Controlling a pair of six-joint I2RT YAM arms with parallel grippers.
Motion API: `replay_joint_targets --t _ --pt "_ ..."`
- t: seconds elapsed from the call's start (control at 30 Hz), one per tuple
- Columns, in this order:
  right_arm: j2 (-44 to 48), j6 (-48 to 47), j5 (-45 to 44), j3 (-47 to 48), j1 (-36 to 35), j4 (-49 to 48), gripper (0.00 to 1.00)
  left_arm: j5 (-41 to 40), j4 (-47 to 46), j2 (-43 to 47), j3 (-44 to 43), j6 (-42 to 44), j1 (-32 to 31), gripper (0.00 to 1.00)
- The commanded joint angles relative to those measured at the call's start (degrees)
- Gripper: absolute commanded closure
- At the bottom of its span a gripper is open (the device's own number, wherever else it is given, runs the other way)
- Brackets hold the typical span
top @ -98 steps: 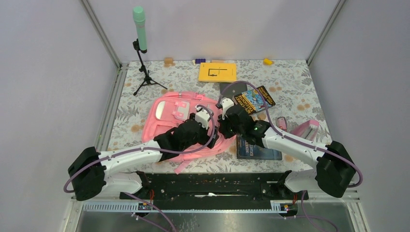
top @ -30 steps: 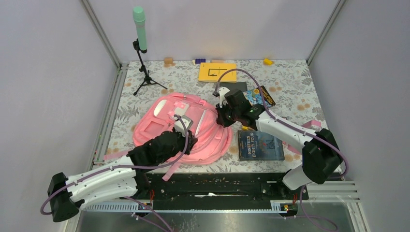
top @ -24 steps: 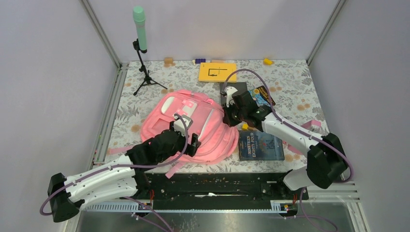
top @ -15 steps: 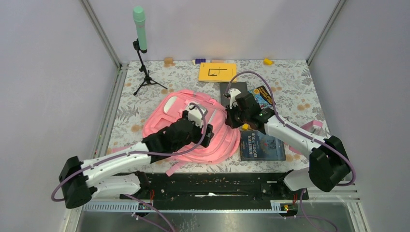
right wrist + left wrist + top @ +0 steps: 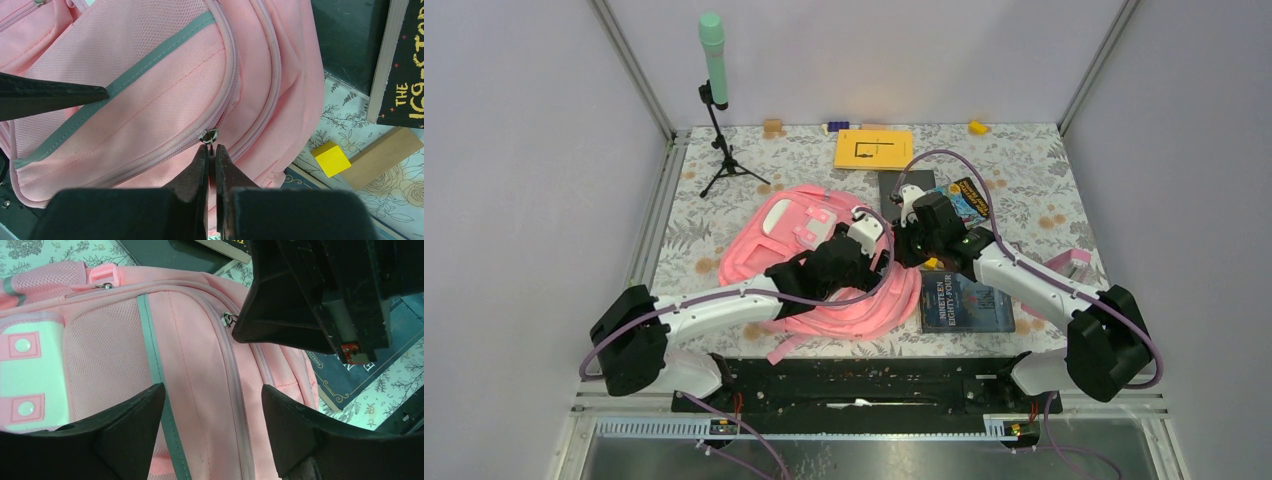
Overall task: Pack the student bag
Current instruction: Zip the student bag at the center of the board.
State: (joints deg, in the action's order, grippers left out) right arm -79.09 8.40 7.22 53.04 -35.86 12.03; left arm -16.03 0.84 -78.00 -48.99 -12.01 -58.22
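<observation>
The student bag is a large pink backpack lying flat in the middle of the table, front pockets up. My right gripper is at its right edge, shut on the metal zip pull of a curved zip. From the right wrist, the fingertips of that gripper pinch the pull just below the slider. My left gripper hovers over the bag's front panel, close to the right one. Its jaws stand open and hold nothing, with the grey strip and the zip between them.
A dark blue book lies right of the bag. A colourful book on a black book and a yellow book lie behind. A pink pencil case is far right. A microphone tripod stands back left. A yellow block and a wooden block lie by the bag.
My left gripper has let go and opened, and it has moved from the bag's near left side up and right across the bag. The right gripper has stayed shut on the zip pull.
</observation>
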Motion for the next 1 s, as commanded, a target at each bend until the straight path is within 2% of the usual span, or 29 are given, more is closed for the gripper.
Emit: replay_joint_targets --t 0.0,0.13,0.27,0.4,0.6,0.7,0.9,0.97 --pt "2.66 0.50 1.04 0.28 0.15 -1.14 1.00 -1.62 -5.30 -1.33 -2.63 2.47 -0.67 0.28" --pt "2.36 0.67 0.85 0.61 0.15 -1.18 1.00 -2.52 -6.50 -2.21 -1.90 3.82 -2.62 0.30" --pt "2.13 0.86 0.77 0.92 0.14 -1.14 1.00 -6.73 -7.86 -3.04 -1.07 4.83 -4.82 0.29" --pt "2.26 0.91 0.60 0.94 0.11 -1.15 1.00 -8.32 -7.17 -4.80 -1.32 4.53 -5.15 0.43" --pt "2.63 0.94 0.51 0.72 0.10 -1.19 1.00 -12.80 -4.99 -7.52 -2.29 3.30 -5.15 0.46" --pt "2.62 0.83 0.51 0.69 0.16 -1.13 1.00 -13.94 -4.80 -7.92 -2.25 2.96 -5.16 0.57" --pt "2.54 0.57 0.39 0.75 0.11 -1.08 1.00 -14.98 -4.63 -7.44 -1.75 2.96 -5.24 0.95" --pt "2.53 0.39 -0.02 0.75 0.11 -1.11 1.00 -14.86 -4.54 -6.64 -1.08 3.04 -5.39 1.00"
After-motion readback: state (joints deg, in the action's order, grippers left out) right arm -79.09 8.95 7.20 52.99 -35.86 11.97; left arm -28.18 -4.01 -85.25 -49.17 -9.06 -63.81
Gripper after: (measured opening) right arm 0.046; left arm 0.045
